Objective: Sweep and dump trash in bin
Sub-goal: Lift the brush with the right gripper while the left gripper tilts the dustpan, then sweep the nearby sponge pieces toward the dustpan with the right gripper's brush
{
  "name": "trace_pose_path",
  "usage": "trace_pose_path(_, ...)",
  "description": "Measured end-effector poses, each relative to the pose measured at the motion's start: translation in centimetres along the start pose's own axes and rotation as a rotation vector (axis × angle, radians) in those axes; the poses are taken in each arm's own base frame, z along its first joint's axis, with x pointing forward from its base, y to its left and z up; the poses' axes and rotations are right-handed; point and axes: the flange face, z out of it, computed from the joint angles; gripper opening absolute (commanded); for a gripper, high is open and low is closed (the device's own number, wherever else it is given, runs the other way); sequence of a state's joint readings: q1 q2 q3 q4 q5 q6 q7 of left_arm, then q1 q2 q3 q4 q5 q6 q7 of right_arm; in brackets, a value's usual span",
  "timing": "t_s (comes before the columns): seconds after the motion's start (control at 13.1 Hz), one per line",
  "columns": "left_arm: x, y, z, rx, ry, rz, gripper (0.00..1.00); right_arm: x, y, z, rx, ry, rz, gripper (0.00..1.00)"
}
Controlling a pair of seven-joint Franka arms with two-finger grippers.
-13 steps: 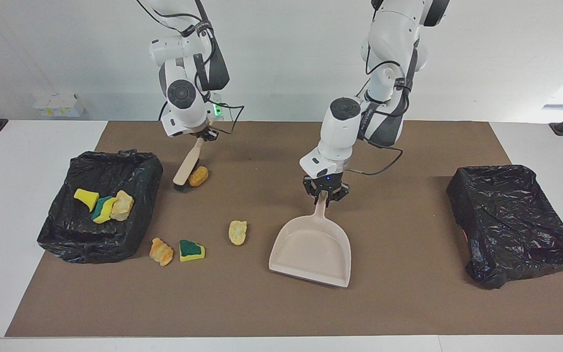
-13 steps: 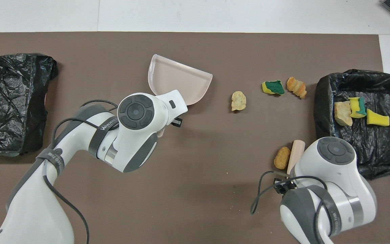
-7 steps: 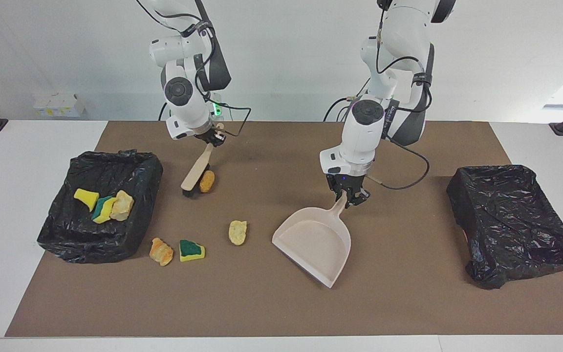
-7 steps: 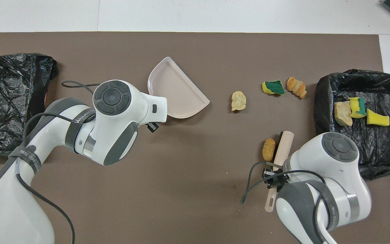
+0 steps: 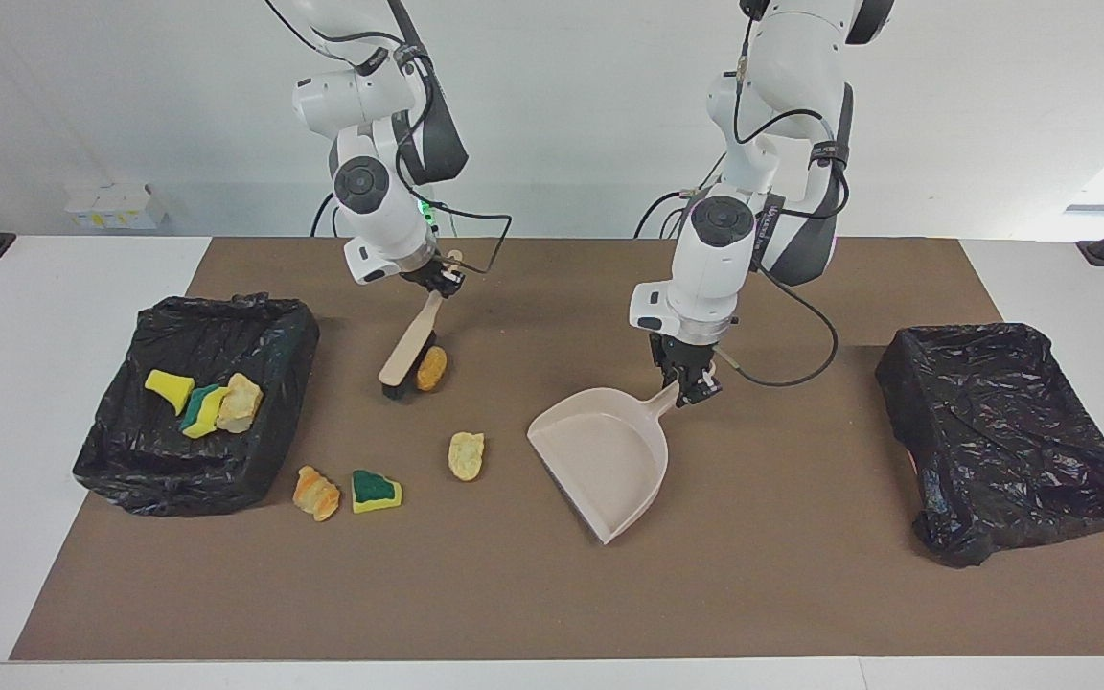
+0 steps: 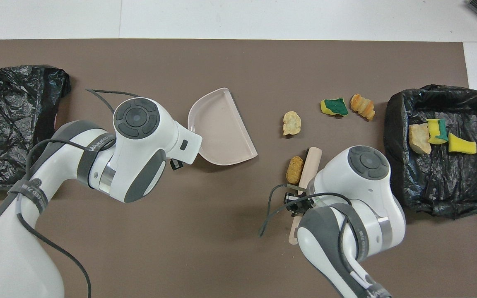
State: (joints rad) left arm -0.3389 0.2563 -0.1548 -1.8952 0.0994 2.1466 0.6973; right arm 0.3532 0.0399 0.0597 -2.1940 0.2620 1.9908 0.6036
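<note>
The right hand (image 5: 439, 284) is clamped on the brush (image 5: 408, 351), whose head touches a tan lump (image 5: 432, 368) on the desk. The left hand (image 5: 692, 388) is clamped on the dustpan (image 5: 600, 458) handle, its mouth turned toward the loose trash (image 5: 466, 455). Three scraps already lie in the bin (image 5: 121, 460). Best to keep the pan lip flat on the mat and push each scrap with short, low strokes.

Facing view high across the table, looking at both arms, overhead view above the robots' end, looking steeply down, both at middling range, sharing the brown mat (image 5: 801, 594) around the left gripper (image 5: 689, 388), half a turn apart
</note>
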Motion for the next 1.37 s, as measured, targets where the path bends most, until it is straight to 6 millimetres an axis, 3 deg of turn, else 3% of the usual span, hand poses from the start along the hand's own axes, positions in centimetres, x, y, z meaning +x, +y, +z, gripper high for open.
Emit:
trace_pose_path(0.15, -0.7, 1.3, 0.6, -0.011, -0.021, 0.015, 0.0, 0.5, -2.1, -0.7, 0.011, 0.014, -0.024, 0.0)
trace_pose_path(0.46, -1.7, 2.8, 0.7, 0.042, -0.092, 0.088, 0.0, 1.2, -4.0, -1.8, 0.093, 0.008, -0.127, 0.0)
trace_pose_path(0.84, -1.6, 4.4, 0.6, 0.04, -0.115, 0.12, 0.0, -0.9, -7.2, -1.9, 0.205, 0.0, -0.349, 0.0)
trace_pose_path(1.14, -1.5, 5.0, 0.6, 0.03, -0.13, 0.128, 0.0, -0.9, -6.8, -2.7, 0.223, -0.058, -0.426, 0.0)
trace_pose_path(1.37, -1.5, 5.0, 0.7, 0.028, -0.133, 0.128, 0.0, 0.8, -3.5, -6.6, 0.157, -0.113, -0.429, 0.0)
